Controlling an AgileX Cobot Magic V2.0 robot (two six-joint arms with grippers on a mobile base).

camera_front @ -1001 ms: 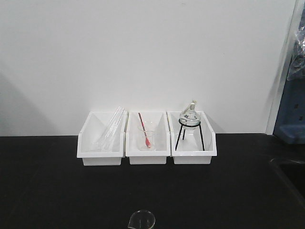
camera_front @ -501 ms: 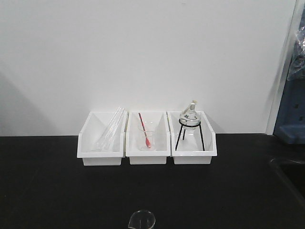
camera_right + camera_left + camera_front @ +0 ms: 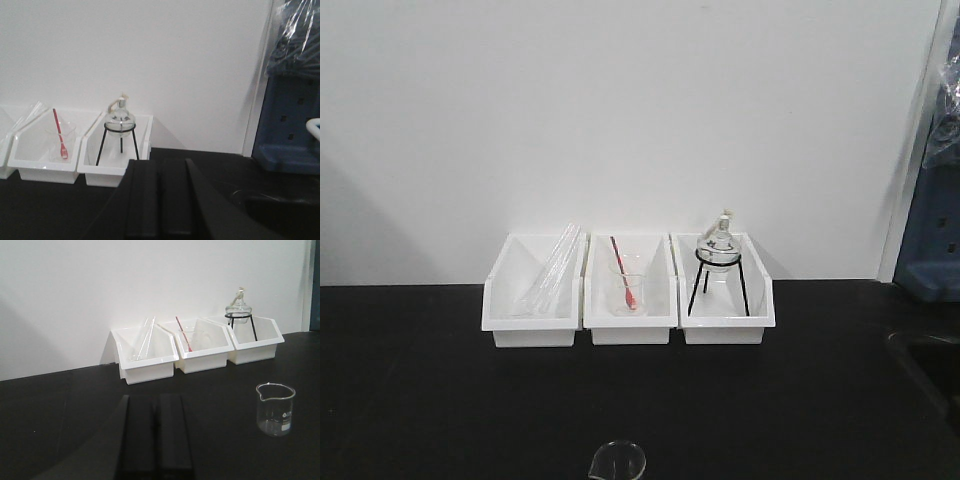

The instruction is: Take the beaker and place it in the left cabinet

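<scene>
The beaker (image 3: 275,409) is small, clear glass with a spout and white marks. It stands upright on the black bench, to the right of and ahead of my left gripper (image 3: 156,398), well apart from it. Only its rim (image 3: 618,462) shows at the bottom edge of the front view. My left gripper is shut and empty, low over the bench. My right gripper (image 3: 160,162) is shut and empty, to the right of the right bin. The left cabinet is out of view.
Three white bins (image 3: 630,295) stand against the wall: glass tubes (image 3: 548,268) in the left one, a beaker with a red rod (image 3: 628,283) in the middle one, a flask on a black tripod (image 3: 719,262) in the right one. A blue rack (image 3: 292,115) and a dark sink (image 3: 932,372) are at the right.
</scene>
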